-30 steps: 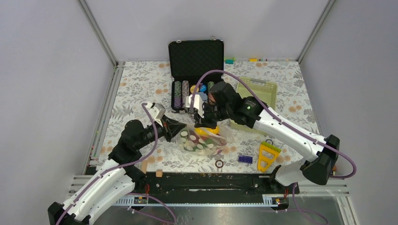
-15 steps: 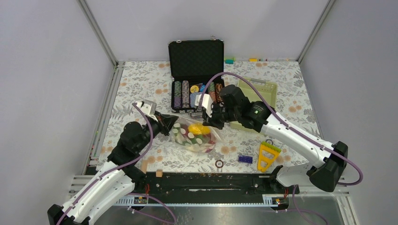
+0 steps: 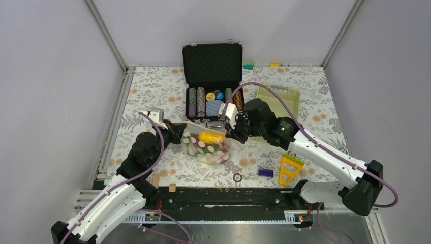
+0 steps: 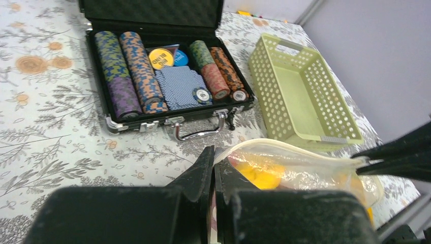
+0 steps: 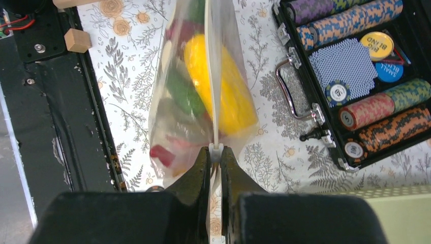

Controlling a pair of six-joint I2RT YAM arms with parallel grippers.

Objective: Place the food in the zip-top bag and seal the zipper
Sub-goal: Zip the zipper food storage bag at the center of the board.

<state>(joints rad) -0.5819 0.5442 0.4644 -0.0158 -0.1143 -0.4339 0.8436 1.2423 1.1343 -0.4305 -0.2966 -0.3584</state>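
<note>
Left hand (image 3: 179, 133) and right hand (image 3: 228, 133) each pinch tight an end of the zip-top bag (image 3: 206, 151) stretched between them, food (image 3: 211, 137) inside.

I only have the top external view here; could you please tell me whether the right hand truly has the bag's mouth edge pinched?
Observer: Yes. The right wrist view shows the right hand shut on one end of the zipper, which runs straight away from it along the zip-top bag.
Operator: Thank you. And the left hand?
Observer: The left wrist view shows the left hand shut on the opposite end, with the edge stretched across to the right hand.
Operator: Does the mouth look closed?
Observer: From the right wrist the strip reads as one thin line with no gap, with the yellow food beside it inside the bag. I cannot tell whether it is pressed sealed.
</note>
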